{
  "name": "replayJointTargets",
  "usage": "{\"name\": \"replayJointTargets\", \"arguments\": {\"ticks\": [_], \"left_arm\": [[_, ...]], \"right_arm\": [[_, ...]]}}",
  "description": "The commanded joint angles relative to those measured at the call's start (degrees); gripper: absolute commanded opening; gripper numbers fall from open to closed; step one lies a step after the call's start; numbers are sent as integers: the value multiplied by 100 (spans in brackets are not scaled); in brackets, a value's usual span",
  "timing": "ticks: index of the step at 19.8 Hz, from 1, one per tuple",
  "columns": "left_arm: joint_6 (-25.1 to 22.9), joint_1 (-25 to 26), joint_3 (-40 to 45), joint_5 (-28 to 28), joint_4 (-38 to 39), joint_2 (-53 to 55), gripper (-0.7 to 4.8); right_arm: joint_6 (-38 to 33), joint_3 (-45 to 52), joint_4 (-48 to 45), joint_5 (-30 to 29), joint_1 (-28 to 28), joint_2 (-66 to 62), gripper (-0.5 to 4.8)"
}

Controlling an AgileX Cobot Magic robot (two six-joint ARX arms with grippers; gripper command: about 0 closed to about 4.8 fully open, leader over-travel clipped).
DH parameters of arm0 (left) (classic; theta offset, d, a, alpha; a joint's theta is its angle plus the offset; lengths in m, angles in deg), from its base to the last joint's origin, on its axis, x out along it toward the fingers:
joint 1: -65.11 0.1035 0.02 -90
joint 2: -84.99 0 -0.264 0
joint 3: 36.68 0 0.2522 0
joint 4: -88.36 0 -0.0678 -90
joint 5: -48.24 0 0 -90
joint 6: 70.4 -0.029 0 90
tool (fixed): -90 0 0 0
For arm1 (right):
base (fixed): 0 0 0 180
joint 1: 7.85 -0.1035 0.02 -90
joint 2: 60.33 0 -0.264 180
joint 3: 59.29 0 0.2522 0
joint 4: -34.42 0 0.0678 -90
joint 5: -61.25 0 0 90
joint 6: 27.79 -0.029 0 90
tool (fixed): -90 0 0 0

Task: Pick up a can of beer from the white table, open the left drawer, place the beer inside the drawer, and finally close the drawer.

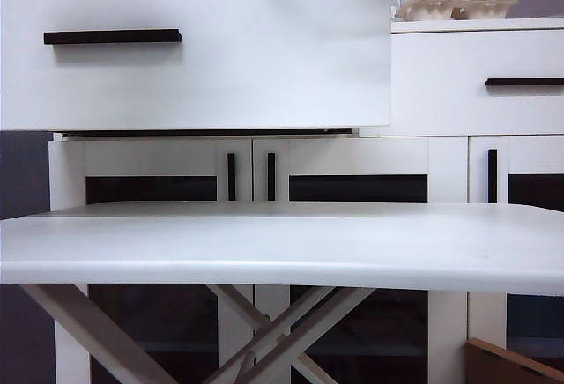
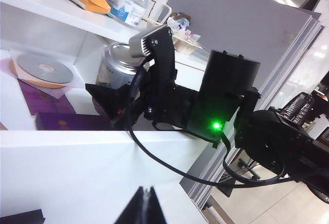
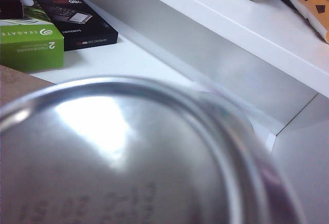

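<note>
The left drawer [image 1: 220, 58] stands pulled out, its black bar handle [image 1: 113, 37] facing the exterior camera. In the left wrist view, my right gripper [image 2: 114, 88] is shut on the silver can of beer [image 2: 117, 64] and holds it upright over the drawer's inside. The can's shiny concave base [image 3: 118, 152] fills the right wrist view and hides the fingers; I cannot tell whether it touches the drawer floor. My left gripper [image 2: 146, 204] is shut and empty, just outside the drawer front [image 2: 77, 172]. The white table [image 1: 282, 243] lies in front, with no arm showing in the exterior view.
Inside the drawer lie a CD [image 2: 43, 71], a green box [image 3: 28, 44] and a black box [image 3: 77, 21]. The cabinet top holds a clear bottle [image 2: 131, 3] and pale bowls [image 1: 454, 7]. A narrower right drawer [image 1: 523, 81] is closed.
</note>
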Motion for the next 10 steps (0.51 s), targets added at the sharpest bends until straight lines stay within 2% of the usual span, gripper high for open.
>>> {"name": "replayJointTargets", "arguments": {"ticks": [1, 5, 6, 10], "left_arm": [[-4, -2, -17, -22, -61, -20, -5], [-7, -2, -17, -20, -61, -20, -5], [-9, -2, -17, -20, -63, -20, -5], [-22, -2, -17, -4, -61, -20, -5]], "right_arm": [[81, -26, -20, 2, -13, 0, 407], [81, -31, -28, 4, -13, 9, 407], [81, -31, -59, 4, -13, 11, 386], [87, -31, -435, 131, -13, 223, 177]]}}
